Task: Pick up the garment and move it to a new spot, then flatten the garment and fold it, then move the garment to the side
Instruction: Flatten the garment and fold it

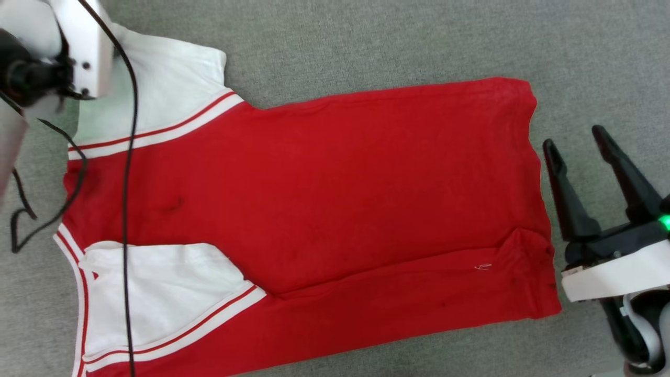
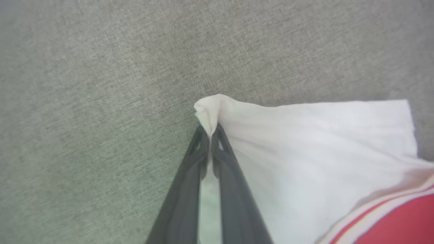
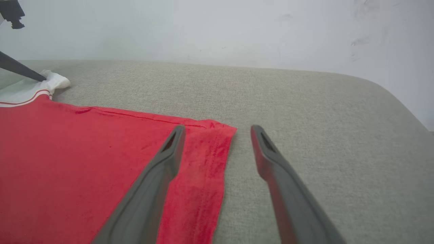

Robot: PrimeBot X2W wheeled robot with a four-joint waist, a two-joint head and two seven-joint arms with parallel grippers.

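The garment (image 1: 324, 188), a red shirt with white sleeves and striped trim, lies spread flat on the grey surface, hem to the right. Its near long side is folded inward, with one white sleeve (image 1: 162, 293) lying on the red body. In the left wrist view my left gripper (image 2: 211, 134) is shut on the pinched corner of the far white sleeve (image 2: 305, 152). The left arm's pale wrist (image 1: 78, 47) sits at the top left of the head view. My right gripper (image 1: 576, 144) stands open just off the hem; in its own view (image 3: 217, 130) the hem corner (image 3: 217, 135) lies between the fingers.
The grey fabric surface (image 1: 392, 42) extends beyond the shirt on the far side and to the right. Black cables (image 1: 125, 173) hang across the left sleeves. A pale wall (image 3: 217, 30) rises behind the surface, whose rounded edge (image 3: 400, 101) falls away at the right.
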